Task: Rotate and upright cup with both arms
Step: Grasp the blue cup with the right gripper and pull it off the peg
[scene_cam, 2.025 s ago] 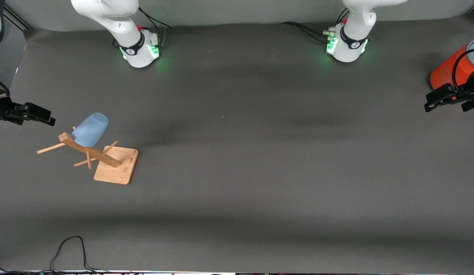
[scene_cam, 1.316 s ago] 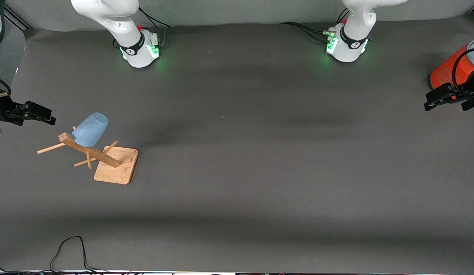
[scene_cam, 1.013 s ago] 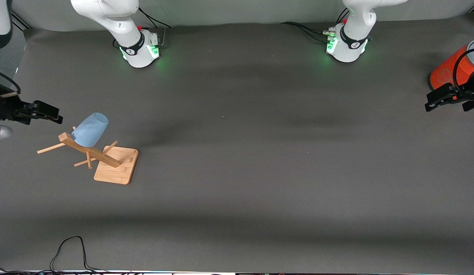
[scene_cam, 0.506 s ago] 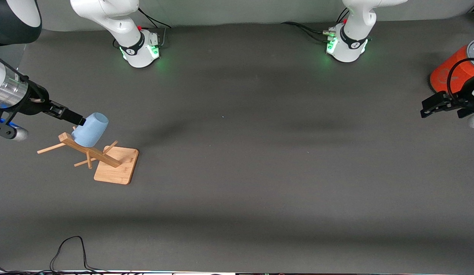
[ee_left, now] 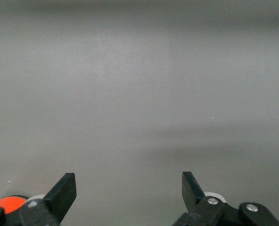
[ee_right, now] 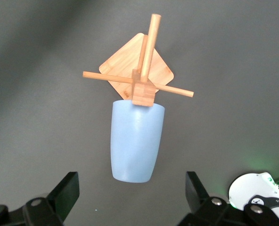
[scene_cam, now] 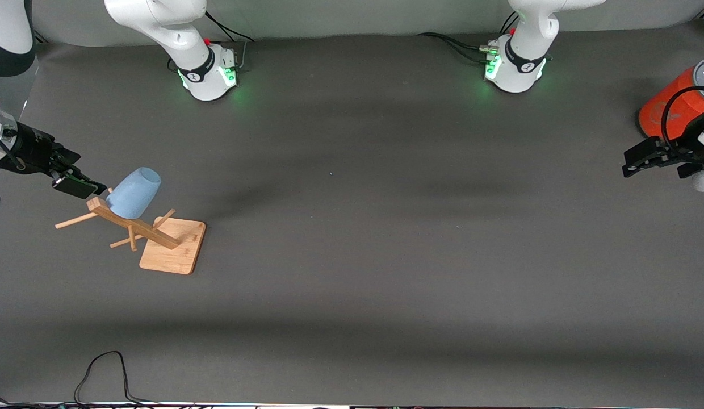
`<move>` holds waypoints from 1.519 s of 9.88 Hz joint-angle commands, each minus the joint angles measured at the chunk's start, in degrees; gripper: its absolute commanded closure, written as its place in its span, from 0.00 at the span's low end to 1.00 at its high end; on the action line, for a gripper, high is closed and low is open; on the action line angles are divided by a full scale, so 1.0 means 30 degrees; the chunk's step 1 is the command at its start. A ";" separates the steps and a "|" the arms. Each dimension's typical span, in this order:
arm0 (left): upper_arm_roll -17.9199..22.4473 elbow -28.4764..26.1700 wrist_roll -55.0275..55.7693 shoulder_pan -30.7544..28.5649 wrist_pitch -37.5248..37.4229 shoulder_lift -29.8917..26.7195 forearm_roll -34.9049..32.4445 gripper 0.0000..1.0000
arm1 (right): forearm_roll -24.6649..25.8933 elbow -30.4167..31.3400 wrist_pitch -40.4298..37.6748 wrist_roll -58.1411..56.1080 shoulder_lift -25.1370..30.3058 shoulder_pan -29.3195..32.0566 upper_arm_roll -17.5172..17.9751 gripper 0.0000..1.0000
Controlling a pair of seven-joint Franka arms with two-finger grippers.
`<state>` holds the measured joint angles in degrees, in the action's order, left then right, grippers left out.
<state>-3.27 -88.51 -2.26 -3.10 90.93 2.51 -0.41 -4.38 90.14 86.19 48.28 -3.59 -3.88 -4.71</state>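
The pale-blue cup (scene_cam: 134, 193) hangs mouth-down and tilted on a peg of a wooden rack (scene_cam: 130, 224) near the right arm's end of the table. In the right wrist view the cup (ee_right: 136, 141) points its closed base at my right gripper (ee_right: 131, 190), and the rack (ee_right: 142, 84) lies past it. My right gripper (scene_cam: 85, 175) is open and empty, higher than the cup, a short gap from its base, not touching. My left gripper (scene_cam: 652, 169) is open and empty at the left arm's end of the table; its wrist view (ee_left: 128, 190) shows only bare mat between its fingers.
The rack stands on a square wooden base (scene_cam: 173, 247). A large orange cylinder with a grey top (scene_cam: 667, 102) stands right by the left gripper. A black cable (scene_cam: 102, 369) loops at the table edge nearest the front camera.
My right gripper has come in from the table's end toward the cup and turned its wrist. My left gripper has shifted slightly inward. The cup and rack have not moved.
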 commanded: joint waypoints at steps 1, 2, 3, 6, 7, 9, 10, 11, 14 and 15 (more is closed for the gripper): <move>0.0095 0.0382 -0.0243 0.0183 0.0014 0.0132 -0.0157 0.00 | -0.1173 0.0744 0.0213 0.1685 0.0758 -0.0082 -0.0187 0.00; 0.0095 0.0382 -0.0243 0.0154 0.0014 0.0161 -0.0156 0.00 | -0.1235 0.1064 0.0417 0.2039 0.0758 -0.0082 -0.0217 0.00; 0.0095 0.0353 -0.0243 0.0154 0.0014 0.0161 -0.0127 0.00 | -0.1235 0.1705 0.1028 0.2159 0.0787 -0.0140 -0.0217 0.00; 0.0095 0.0353 -0.0243 0.0154 0.0043 0.0161 -0.0127 0.00 | -0.1032 0.5242 0.4362 0.2073 0.1399 -0.0199 -0.0246 0.00; 0.0095 0.0353 -0.0243 0.0154 0.0043 0.0161 -0.0127 0.00 | -0.0972 0.6155 0.5418 0.2043 0.1548 -0.0229 -0.0217 0.00; 0.0095 0.0353 -0.0214 0.0154 0.0043 0.0161 -0.0098 0.00 | -0.0972 0.7010 0.6770 0.1897 0.1375 -0.0200 -0.0217 0.00; 0.0095 0.0353 -0.0214 0.0154 0.0043 0.0161 -0.0097 0.00 | -0.0943 0.7420 0.7241 0.1867 0.1315 -0.0200 -0.0217 0.00; 0.0095 0.0353 -0.0214 0.0154 0.0043 0.0161 -0.0097 0.00 | -0.0942 0.7627 0.7477 0.1867 0.1257 -0.0200 -0.0217 0.00; 0.0124 0.0353 -0.0214 0.0154 0.0043 0.0161 -0.0097 0.00 | -0.0913 0.7629 0.7480 0.1809 0.1286 -0.0229 -0.0217 0.28; 0.0095 0.0353 -0.0214 0.0154 0.0043 0.0161 -0.0097 0.00 | -0.0913 0.7600 0.7451 0.1722 0.1286 -0.0200 -0.0217 0.34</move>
<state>-3.27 -88.49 -2.28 -3.10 90.93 2.59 -0.41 -6.77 111.46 107.73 53.31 -1.53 -3.98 -4.94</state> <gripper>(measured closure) 0.000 0.194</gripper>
